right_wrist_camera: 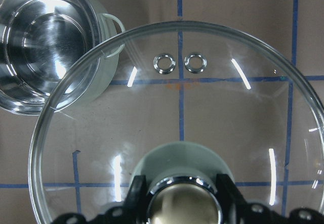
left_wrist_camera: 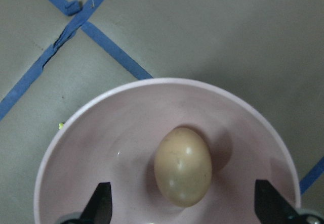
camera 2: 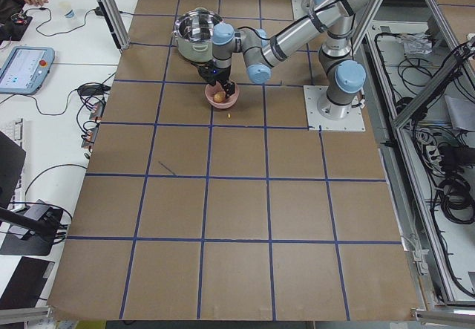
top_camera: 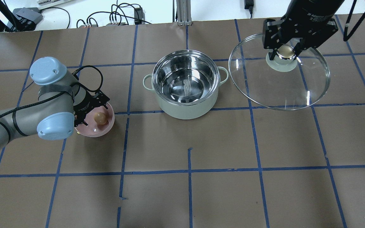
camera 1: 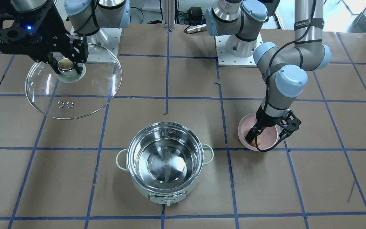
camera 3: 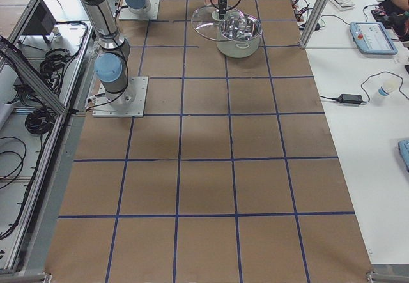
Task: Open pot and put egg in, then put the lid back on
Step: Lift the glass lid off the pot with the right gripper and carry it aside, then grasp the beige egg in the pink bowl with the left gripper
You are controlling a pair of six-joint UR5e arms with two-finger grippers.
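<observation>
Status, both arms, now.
Right gripper shut on lid, held aside. Left gripper open, jaws astride egg in bowl. Pot open, empty; nothing blocking it.

Pot (top_camera: 185, 84) mouth: uncovered, free from above. The lid (top_camera: 279, 79) hangs in the right gripper (top_camera: 286, 52) beside the pot, its rim well above the pot's side handle. The surface (top_camera: 138, 139) between the pot and the pink bowl (top_camera: 108, 125) gives free passage. Inside the bowl, the left gripper (left_wrist_camera: 185, 206) has its fingers spread, with a gap on each side of the egg (left_wrist_camera: 183, 166). The bowl wall rings both.
</observation>
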